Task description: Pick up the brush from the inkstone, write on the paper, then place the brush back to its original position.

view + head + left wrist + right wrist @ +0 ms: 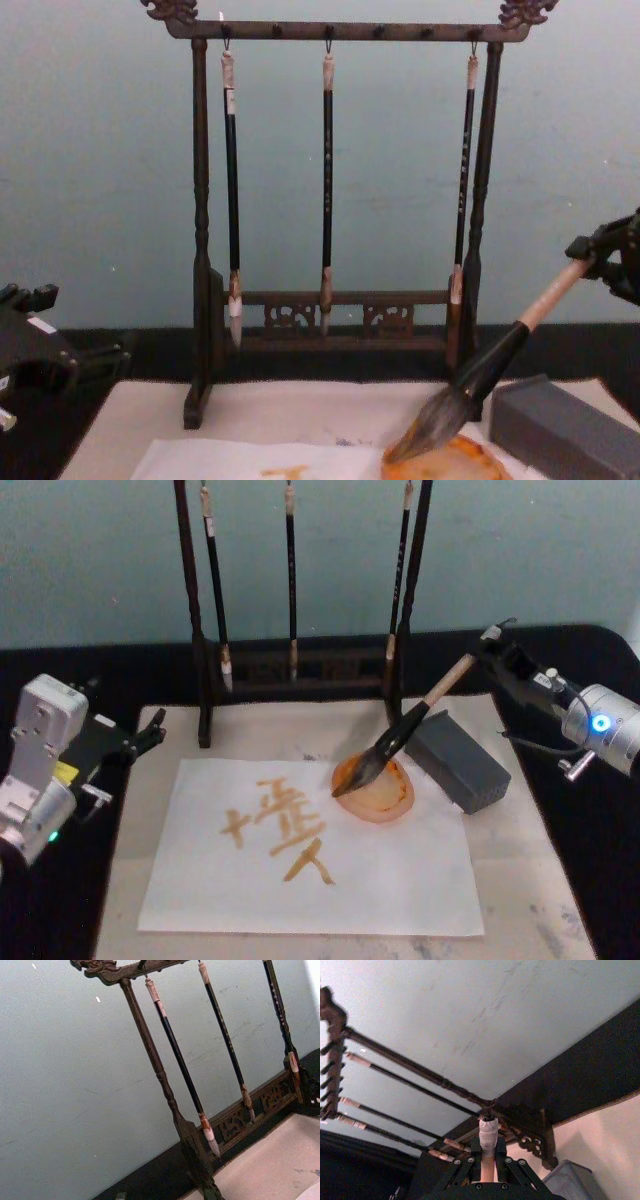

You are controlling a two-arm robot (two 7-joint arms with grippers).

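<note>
Blue wall (100,560) behind, our right gripper (478,656) pinches the brush (410,725) by its stiff top, soft hairs in the inkstone (400,806). We think it is light. Our left gripper (150,733) stands open.

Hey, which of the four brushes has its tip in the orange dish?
The thick pale-handled brush, bristles in the inkstone, top end held by the right gripper; the three slim black brushes hang from the rack.

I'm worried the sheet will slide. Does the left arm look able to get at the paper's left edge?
Probably yes. The left gripper sits beside the mat, and nothing lies between it and the left edge of the paper; the rack post stands farther back.
</note>
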